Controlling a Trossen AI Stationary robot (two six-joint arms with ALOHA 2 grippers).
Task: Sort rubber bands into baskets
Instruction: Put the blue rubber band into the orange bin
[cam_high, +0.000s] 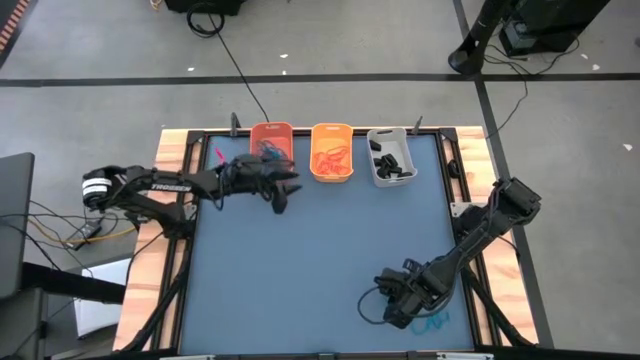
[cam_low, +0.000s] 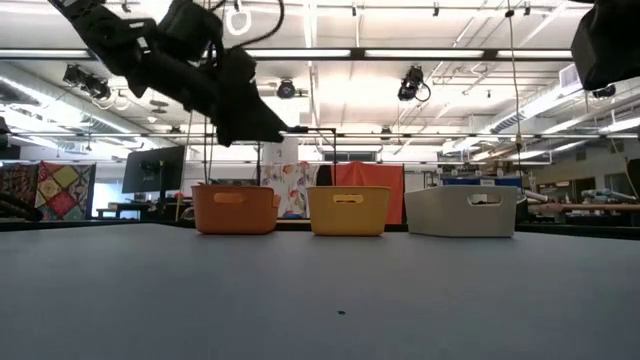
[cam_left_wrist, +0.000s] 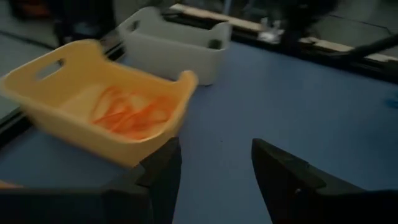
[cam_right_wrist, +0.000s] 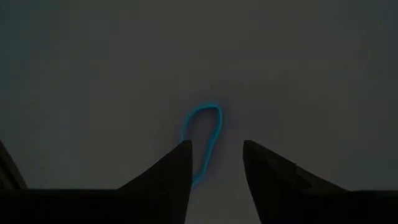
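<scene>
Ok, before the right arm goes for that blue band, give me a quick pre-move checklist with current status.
1. Right gripper open: ok, fingers apart.
2. Blue rubber band lined up: ok, its near end lies in the gap ahead of the fingers, flat on the table.
3. Right gripper empty: ok, nothing between its fingers.
4. Left gripper out of the way: ok, open and empty, up by the yellow-orange basket, far from the right arm.
5. Orange basket free to receive: cannot tell, the left arm hangs close beside it.
6. Other loose bands near the target: cannot tell, the right arm covers that corner in the high view.
</scene>
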